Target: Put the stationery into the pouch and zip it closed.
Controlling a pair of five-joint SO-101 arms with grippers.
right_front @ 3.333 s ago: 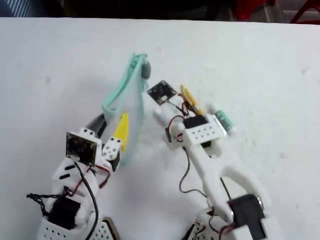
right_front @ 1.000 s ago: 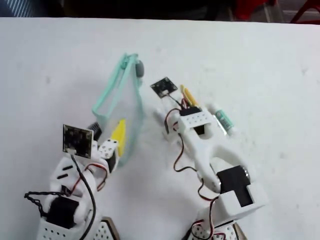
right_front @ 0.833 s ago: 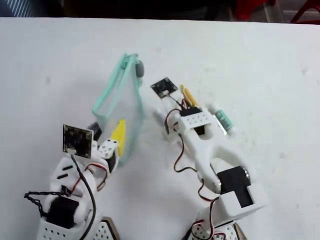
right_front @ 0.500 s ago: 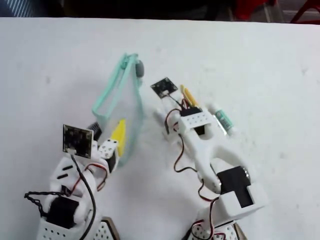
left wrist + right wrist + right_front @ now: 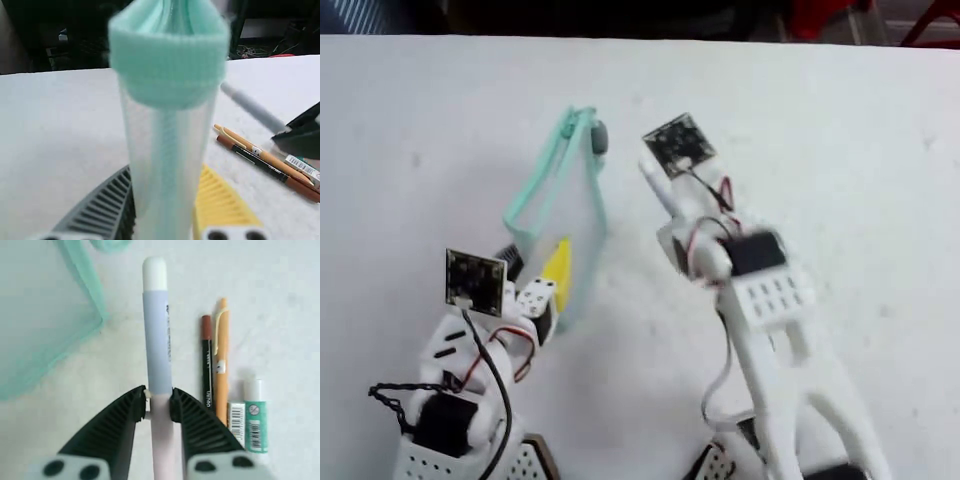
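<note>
Pale-blue pen (image 5: 156, 340) clamped in right claw (image 5: 159, 394), orange pen (image 5: 221, 355) and glue stick (image 5: 254, 420) just beside; left claw (image 5: 165, 174) clamps mint pouch (image 5: 167, 115).

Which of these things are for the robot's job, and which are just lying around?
For the job: pouch, blue pen, brown pencil, orange pen, green-and-white stick.
Just there: the white table.
</note>
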